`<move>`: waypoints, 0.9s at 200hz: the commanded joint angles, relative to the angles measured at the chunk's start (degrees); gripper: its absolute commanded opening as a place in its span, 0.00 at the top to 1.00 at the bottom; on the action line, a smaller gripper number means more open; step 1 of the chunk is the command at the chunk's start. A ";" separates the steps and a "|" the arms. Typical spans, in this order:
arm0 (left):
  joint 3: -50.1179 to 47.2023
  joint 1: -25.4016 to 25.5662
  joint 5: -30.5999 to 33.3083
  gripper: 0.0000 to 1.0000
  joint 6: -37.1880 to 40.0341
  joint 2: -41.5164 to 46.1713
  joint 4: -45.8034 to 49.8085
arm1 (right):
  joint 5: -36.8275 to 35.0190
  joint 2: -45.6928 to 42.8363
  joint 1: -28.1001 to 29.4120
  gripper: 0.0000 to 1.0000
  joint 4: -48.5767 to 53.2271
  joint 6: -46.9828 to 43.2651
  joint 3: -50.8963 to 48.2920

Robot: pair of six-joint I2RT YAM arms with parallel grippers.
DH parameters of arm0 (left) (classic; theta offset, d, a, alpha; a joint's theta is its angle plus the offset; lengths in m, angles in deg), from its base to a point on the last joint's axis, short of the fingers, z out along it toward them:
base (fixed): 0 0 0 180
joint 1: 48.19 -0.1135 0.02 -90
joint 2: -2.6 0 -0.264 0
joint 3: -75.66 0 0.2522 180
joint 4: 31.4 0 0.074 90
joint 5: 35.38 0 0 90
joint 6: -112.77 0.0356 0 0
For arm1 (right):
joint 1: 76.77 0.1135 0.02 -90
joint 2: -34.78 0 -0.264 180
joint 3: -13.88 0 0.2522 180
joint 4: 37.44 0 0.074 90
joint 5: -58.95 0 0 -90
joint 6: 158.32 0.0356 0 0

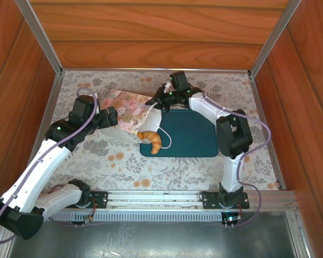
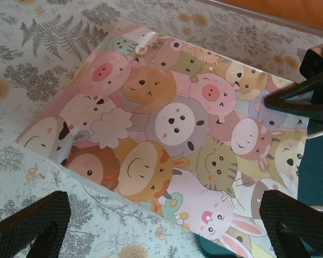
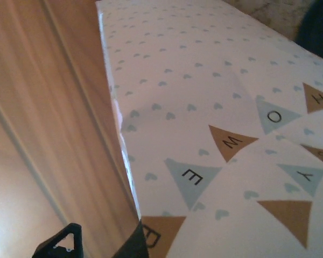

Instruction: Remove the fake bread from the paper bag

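The paper bag [image 1: 130,113] lies on its side on the floral cloth, with cartoon animals on its upper face [image 2: 167,123] and its mouth toward the teal tray. One piece of fake bread, a golden croissant [image 1: 151,141], rests at the bag's mouth on the tray's left edge, beside a white cord handle [image 1: 166,141]. My left gripper [image 1: 114,117] [image 2: 167,231] hovers open at the bag's left side, with nothing between its fingers. At the far edge of the bag's mouth my right gripper [image 1: 160,101] [image 3: 124,248] is shut on the paper, and its dark finger [image 3: 133,244] presses the heart-and-pennant side [image 3: 215,107].
The flat teal tray [image 1: 196,134] lies right of the bag, under the right arm's forearm. Wooden walls close in the back and both sides, with metal posts at the corners. The arm bases and a rail run along the near edge.
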 commanded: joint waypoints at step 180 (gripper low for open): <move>1.67 -1.01 -8.12 0.05 4.87 3.82 -0.60 | -8.77 1.00 2.94 0.41 18.40 -11.68 13.36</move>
